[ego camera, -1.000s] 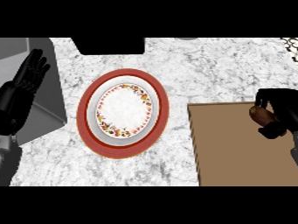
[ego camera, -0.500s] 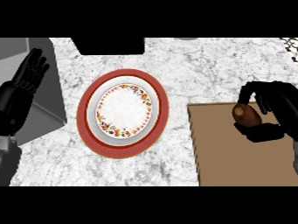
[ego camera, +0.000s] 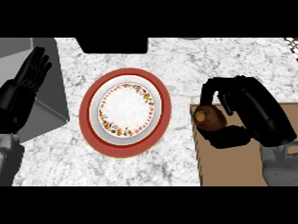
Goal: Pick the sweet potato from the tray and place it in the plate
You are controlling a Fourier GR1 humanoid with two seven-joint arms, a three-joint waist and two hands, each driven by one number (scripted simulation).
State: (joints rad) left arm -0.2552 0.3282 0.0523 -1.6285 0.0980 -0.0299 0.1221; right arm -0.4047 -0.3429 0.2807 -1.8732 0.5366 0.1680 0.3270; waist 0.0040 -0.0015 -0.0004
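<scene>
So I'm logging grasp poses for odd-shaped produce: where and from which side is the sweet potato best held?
Around its rounded middle, coming from the right. The sweet potato is a short, blunt lump at the tray's left edge, and the right hand is already curled round it from the right, fingers over its far side, thumb under its near side, leaving its plate-facing end free.

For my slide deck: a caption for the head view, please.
Right robot hand holds the sweet potato at the tray's edge, beside the plate.
</scene>
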